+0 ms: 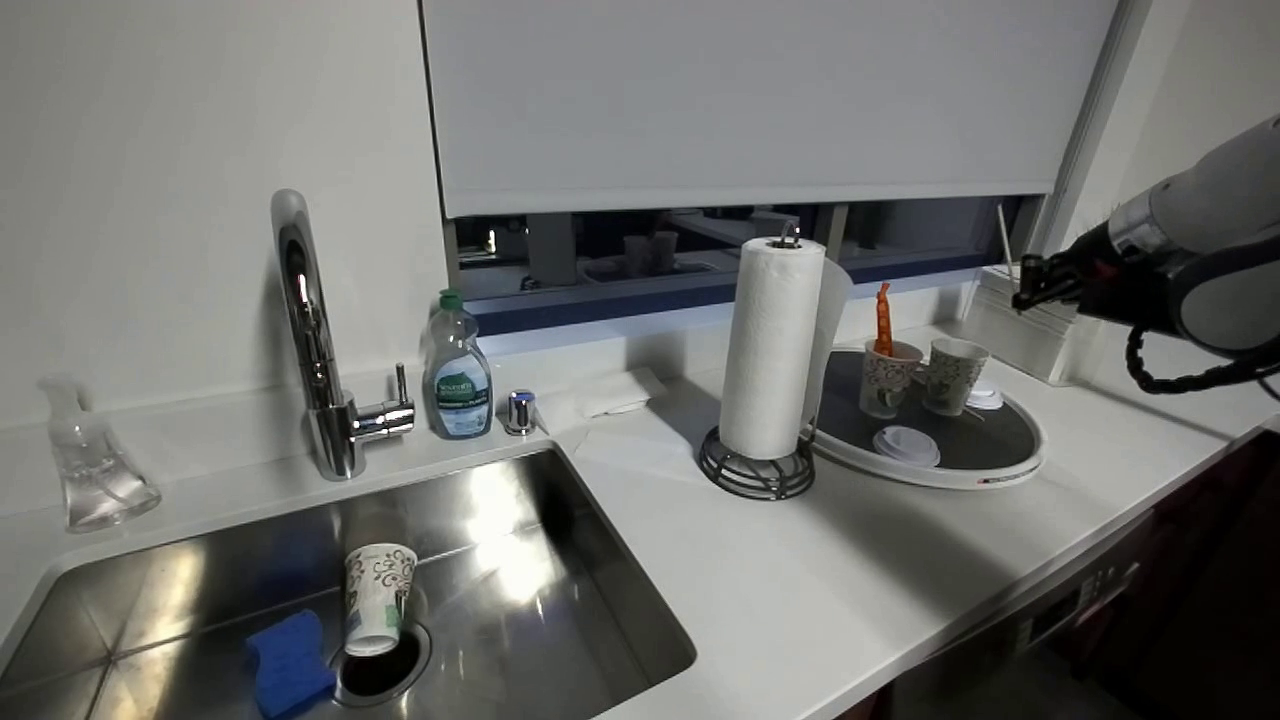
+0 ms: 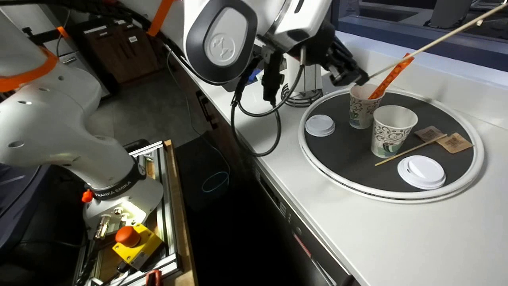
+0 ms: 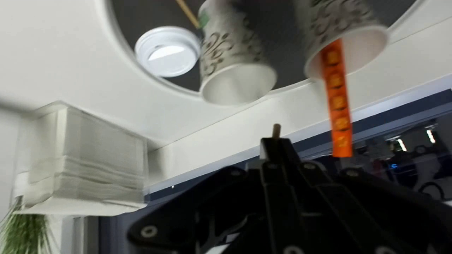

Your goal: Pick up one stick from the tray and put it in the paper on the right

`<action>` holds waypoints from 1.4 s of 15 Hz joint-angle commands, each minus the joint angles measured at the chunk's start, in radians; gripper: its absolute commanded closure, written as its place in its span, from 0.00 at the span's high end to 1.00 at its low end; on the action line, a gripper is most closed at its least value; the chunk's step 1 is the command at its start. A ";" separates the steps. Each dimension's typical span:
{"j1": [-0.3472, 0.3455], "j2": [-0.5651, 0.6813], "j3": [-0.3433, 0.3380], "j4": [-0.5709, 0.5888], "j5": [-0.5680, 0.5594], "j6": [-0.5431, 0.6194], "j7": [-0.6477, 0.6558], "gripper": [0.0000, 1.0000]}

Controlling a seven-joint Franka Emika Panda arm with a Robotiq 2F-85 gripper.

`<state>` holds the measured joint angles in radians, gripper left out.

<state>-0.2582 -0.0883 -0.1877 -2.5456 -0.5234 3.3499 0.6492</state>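
My gripper (image 1: pixel 1030 283) is shut on a thin wooden stick (image 2: pixel 436 41) in the air; it also shows in an exterior view (image 2: pixel 357 76) and the wrist view (image 3: pixel 276 150). The stick slants up from the fingertips; only its short end pokes out in the wrist view (image 3: pixel 276 130). The round tray (image 2: pixel 401 194) has a white rim and dark surface. On it lies another stick (image 2: pixel 410 150) beside an upright patterned paper cup (image 2: pixel 389 137). A second cup (image 2: pixel 359 113) holds an orange strip (image 2: pixel 393 77). The white boxy paper container (image 1: pixel 1015 330) stands beyond the tray (image 1: pixel 985 478).
White lids (image 2: pixel 320 125) (image 2: pixel 421 171) and brown packets (image 2: pixel 454 142) lie on the tray. A paper towel roll (image 1: pixel 775 350) stands beside it. A steel sink (image 1: pixel 600 590), faucet (image 1: pixel 310 330) and soap bottle (image 1: pixel 460 380) are further along. The window ledge (image 1: pixel 600 310) runs behind.
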 commanded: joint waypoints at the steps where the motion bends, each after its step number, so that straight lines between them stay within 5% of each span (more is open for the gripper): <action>1: 0.189 -0.108 -0.117 -0.184 -0.111 0.116 0.162 0.01; 6: 0.328 -0.106 -0.410 -0.206 -0.533 0.416 0.509 0.01; 8: 0.303 -0.081 -0.503 -0.161 -0.691 0.559 0.644 0.01; 11: 0.307 0.033 -0.604 -0.032 -0.759 0.785 0.832 0.01; 12: 0.317 0.064 -0.620 0.007 -0.753 0.849 0.892 0.01; 13: 0.207 -0.026 -0.507 -0.096 -0.708 0.760 0.754 0.01; 16: 0.154 -0.006 -0.453 -0.075 -0.707 0.778 0.763 0.01; 20: 0.077 0.060 -0.398 -0.022 -0.746 0.943 1.032 0.01; 21: 0.180 -0.040 -0.470 -0.034 -0.764 0.869 1.117 0.01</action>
<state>-0.1271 -0.0736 -0.6111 -2.6086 -1.2379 4.2207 1.5695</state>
